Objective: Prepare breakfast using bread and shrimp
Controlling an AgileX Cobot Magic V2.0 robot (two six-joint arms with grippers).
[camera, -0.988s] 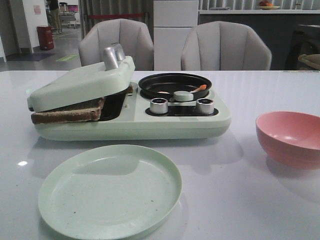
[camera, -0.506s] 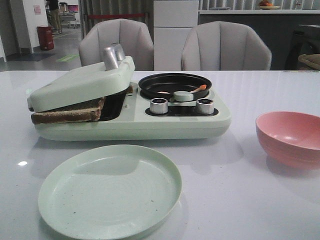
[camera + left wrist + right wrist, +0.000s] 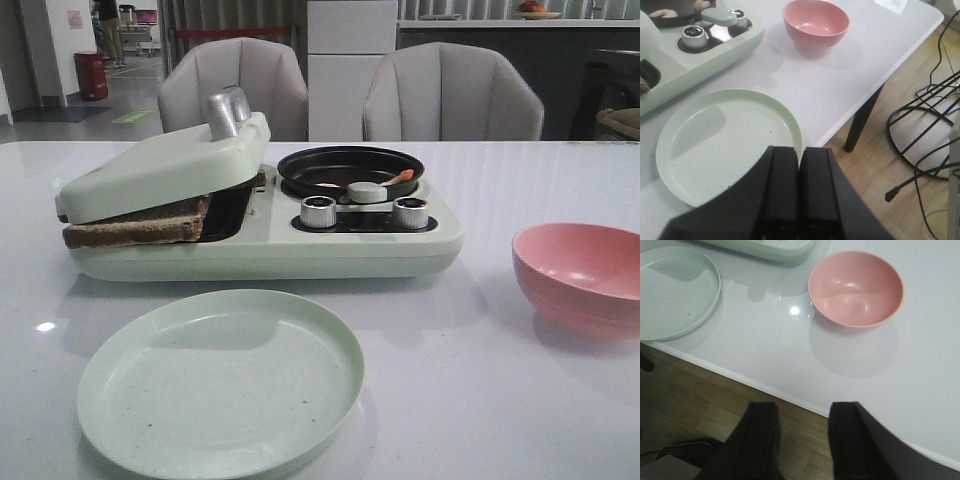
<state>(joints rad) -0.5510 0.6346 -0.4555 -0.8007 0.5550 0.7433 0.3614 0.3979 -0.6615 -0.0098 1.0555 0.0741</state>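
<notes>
Bread (image 3: 135, 225): I see dark-crusted slices in the left bay of the cooker (image 3: 260, 255), sticking out toward me, with the lid (image 3: 165, 165) resting tilted on top of them.
Shrimp (image 3: 400, 177): one small orange piece in the black pan (image 3: 350, 168) on the cooker's right side, at the pan's right rim; a pale bit lies near the pan's middle, too small for me to name.
Knobs (image 3: 318, 211): two silver dials on the cooker front, below the pan, with a pale handle between them.
Plate (image 3: 220, 380): pale green, in front of the cooker, near the table edge, nothing on it.
Bowl (image 3: 580, 275): pink, to the right of the cooker and well apart from it.
Left gripper (image 3: 799, 165): fingers pressed together, holding nothing, hovering short of the plate's near rim.
Right gripper (image 3: 802, 415): fingers apart, holding nothing, out past the table (image 3: 920, 380) edge over the floor, the bowl ahead of it.
Chairs (image 3: 450, 95): two grey ones behind the table.
</notes>
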